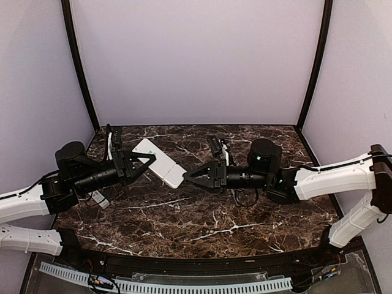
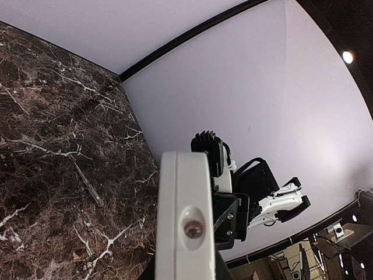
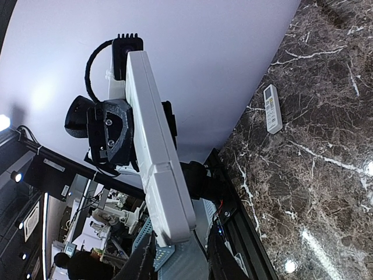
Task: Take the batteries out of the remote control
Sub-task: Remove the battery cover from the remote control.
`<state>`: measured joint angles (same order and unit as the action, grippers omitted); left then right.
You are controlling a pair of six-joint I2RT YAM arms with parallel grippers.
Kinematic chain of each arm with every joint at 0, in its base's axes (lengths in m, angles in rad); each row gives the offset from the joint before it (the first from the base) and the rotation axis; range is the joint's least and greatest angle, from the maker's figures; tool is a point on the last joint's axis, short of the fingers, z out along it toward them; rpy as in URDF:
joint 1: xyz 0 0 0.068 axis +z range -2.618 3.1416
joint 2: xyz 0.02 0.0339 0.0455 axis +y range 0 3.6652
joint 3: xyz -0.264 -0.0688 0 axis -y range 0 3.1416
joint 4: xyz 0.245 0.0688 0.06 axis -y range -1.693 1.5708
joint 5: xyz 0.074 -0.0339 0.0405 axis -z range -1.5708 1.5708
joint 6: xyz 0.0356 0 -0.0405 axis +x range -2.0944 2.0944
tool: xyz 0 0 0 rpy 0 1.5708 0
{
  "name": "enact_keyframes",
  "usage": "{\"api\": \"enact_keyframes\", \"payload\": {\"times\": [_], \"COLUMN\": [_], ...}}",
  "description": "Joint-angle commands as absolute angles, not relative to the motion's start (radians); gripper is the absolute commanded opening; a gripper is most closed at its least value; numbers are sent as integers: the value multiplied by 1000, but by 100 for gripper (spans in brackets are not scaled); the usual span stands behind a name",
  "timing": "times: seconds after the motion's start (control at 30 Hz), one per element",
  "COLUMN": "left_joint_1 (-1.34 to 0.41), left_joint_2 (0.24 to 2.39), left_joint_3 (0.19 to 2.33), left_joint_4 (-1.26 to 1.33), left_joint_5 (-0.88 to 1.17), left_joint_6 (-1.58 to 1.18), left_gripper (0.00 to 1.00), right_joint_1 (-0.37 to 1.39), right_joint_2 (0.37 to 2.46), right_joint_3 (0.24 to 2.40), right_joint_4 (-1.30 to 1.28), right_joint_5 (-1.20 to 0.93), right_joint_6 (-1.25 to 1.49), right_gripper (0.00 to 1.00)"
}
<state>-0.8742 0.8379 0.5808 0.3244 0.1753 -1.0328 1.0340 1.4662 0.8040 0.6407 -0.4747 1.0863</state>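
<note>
A long white remote (image 1: pixel 160 164) is held in the air over the table's back left by my left gripper (image 1: pixel 149 162), which is shut near its left end. In the left wrist view the remote (image 2: pixel 183 216) shows end-on, with a small round recess in its end. My right gripper (image 1: pixel 188 176) is open, with its tips at the remote's near right end. In the right wrist view the remote (image 3: pixel 156 169) runs down towards my open right gripper (image 3: pixel 180 249), and its end sits just above the gap between the jaws. No batteries are in view.
A small white remote (image 1: pixel 100 199) lies on the marble table (image 1: pixel 202 220) under the left arm; it also shows in the right wrist view (image 3: pixel 272 108). A black wrist camera shows at the back left and another (image 1: pixel 215 147) behind the right gripper. Lilac walls enclose the table.
</note>
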Motion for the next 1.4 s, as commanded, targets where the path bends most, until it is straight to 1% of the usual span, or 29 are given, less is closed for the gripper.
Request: {"api": "enact_keyframes", "payload": {"times": [0.0,0.3,0.57,0.9,1.37], "left_joint_1": [-871,-871,-871,-871,-871], "left_joint_2": [838,840,828,829,836], "left_joint_3": [575,575,571,570,572], "left_joint_4": [379,364,348,330,327], "left_joint_5": [192,182,156,157,165], "left_joint_6": [-1032,-1029,-1024,-1019,-1019], "left_gripper": [0,0,0,0,0], "right_joint_1": [1035,1034,1035,1035,1034], "right_joint_2": [1469,1459,1447,1443,1448], "right_joint_3": [822,821,807,806,800], "right_joint_4": [675,676,667,682,702], "right_joint_5": [-482,-486,-482,-483,-484], "right_joint_6": [1079,1075,1074,1071,1069], "right_gripper": [28,23,20,18,19]}}
